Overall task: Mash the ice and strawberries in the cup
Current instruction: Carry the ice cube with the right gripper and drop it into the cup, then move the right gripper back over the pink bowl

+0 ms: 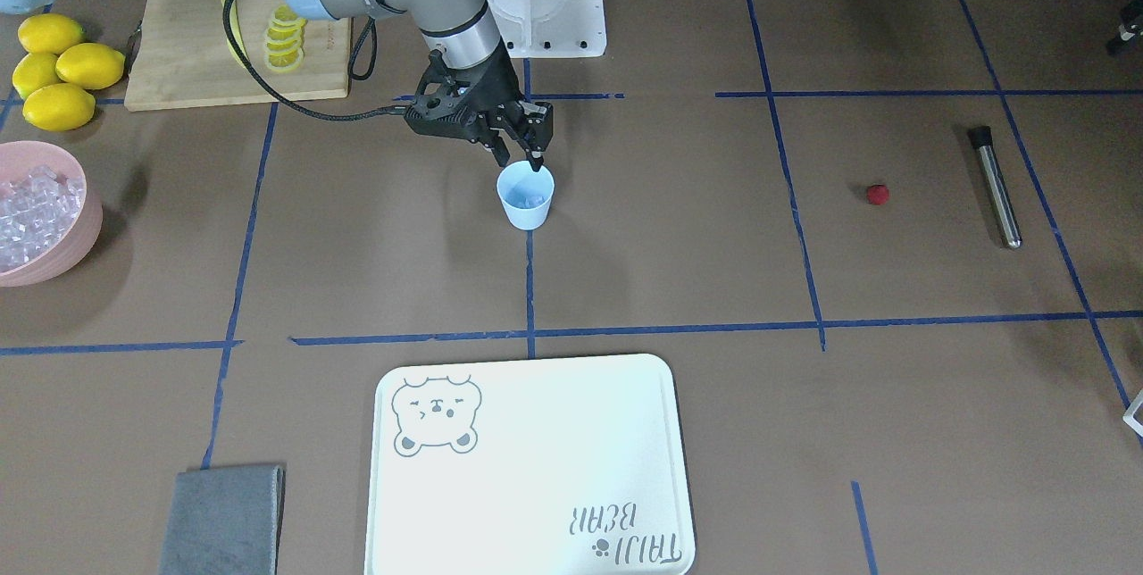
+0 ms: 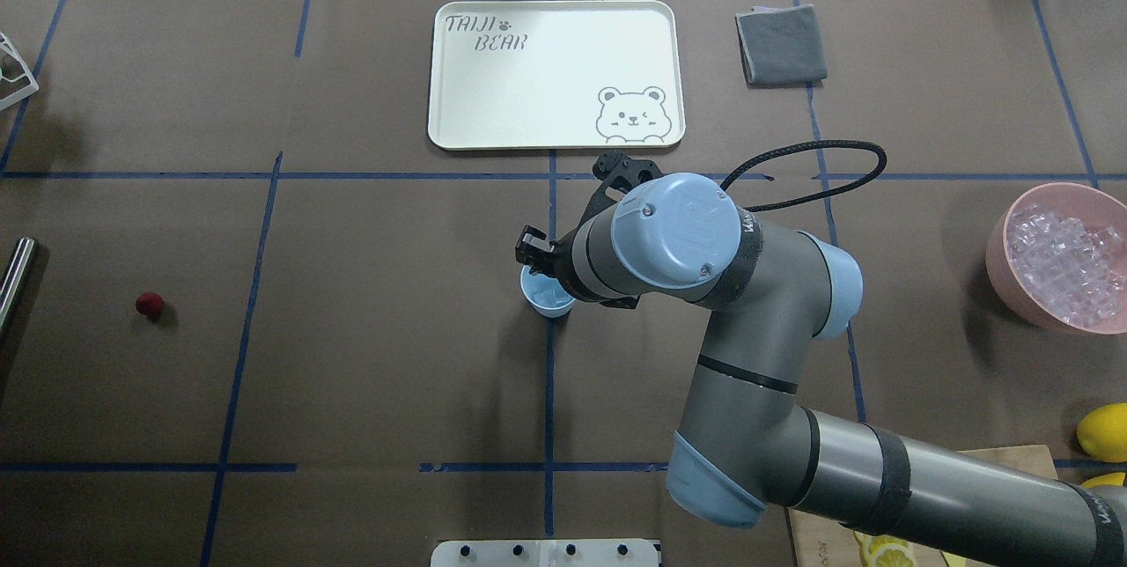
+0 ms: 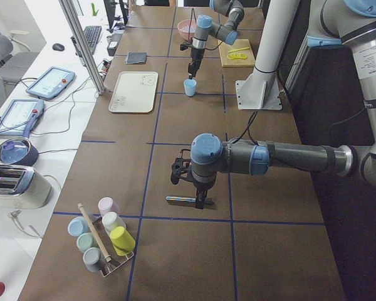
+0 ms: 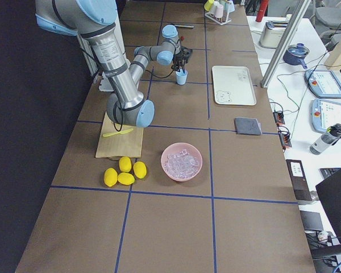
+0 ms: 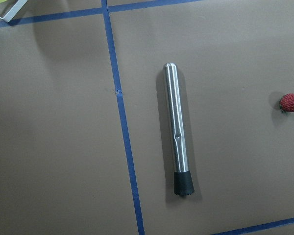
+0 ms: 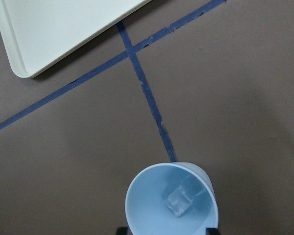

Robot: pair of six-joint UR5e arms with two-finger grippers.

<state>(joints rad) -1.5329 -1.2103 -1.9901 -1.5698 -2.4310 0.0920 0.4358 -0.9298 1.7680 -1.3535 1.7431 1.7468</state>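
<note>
Now, cup (image 1: 525,195) upright, ice cube (image 6: 179,200) inside, right claw (image 1: 521,162) apart above, left claw (image 3: 188,190) open.

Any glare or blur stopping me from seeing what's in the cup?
Right wrist view: sharp, no glare, one ice cube plain in the cup. Front view: cup interior pale, ice hard to make out. Overhead view: right arm covers part of the cup's mouth.

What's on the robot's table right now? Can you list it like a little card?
cup: upright, mid-table, one ice cube inside
right tool: open, just above cup rim
strawberry: on table, outside cup
metal masher: lying flat near strawberry
left tool: over masher; open
pink bowl: holds ice pile
</note>
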